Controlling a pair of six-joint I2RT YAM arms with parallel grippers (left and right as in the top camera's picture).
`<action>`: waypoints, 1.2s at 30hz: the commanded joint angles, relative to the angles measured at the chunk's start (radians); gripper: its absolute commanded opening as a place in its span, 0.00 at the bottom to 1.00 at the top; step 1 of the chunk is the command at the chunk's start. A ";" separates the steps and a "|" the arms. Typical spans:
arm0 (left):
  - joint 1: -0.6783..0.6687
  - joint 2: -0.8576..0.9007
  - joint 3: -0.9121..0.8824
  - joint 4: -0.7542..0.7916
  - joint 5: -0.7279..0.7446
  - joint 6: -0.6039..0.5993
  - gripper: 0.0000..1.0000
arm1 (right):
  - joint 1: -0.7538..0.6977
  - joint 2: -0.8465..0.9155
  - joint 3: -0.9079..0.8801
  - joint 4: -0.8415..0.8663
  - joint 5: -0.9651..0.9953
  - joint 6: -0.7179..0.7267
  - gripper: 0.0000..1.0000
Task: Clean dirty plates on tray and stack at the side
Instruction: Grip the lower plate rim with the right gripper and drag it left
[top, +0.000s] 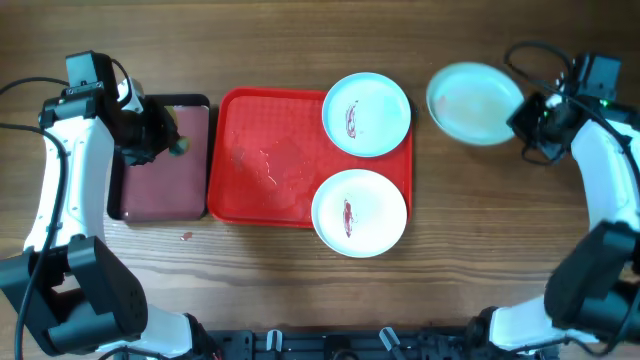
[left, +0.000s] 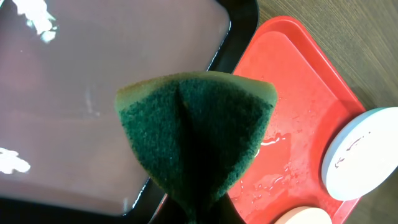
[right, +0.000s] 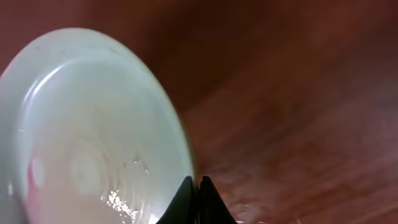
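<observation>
Two plates lie on the right side of the red tray (top: 265, 160), an upper plate (top: 366, 115) and a lower plate (top: 359, 212), each with a red smear at its centre. A third plate (top: 475, 103) hangs tilted over the bare wood right of the tray. My right gripper (top: 522, 120) is shut on its right rim. In the right wrist view this plate (right: 93, 137) looks wet, and the right gripper (right: 198, 186) pinches its edge. My left gripper (top: 168, 142) is shut on a green sponge (left: 196, 130) over the maroon tray.
A dark maroon, black-rimmed tray (top: 160, 190) holding shiny liquid sits left of the red tray, touching it. Water drops lie on the red tray's floor (left: 292, 124). A small red spot (top: 186, 237) marks the wood below the maroon tray.
</observation>
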 joint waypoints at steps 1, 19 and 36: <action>0.000 -0.003 0.003 0.003 -0.002 0.020 0.04 | -0.027 0.076 -0.070 0.016 0.045 0.021 0.04; 0.000 -0.003 0.003 0.003 -0.003 0.020 0.04 | 0.211 -0.168 -0.051 -0.169 -0.220 -0.239 0.53; 0.000 -0.003 0.003 0.003 -0.002 0.020 0.04 | 0.535 -0.125 -0.388 -0.034 -0.171 -0.131 0.46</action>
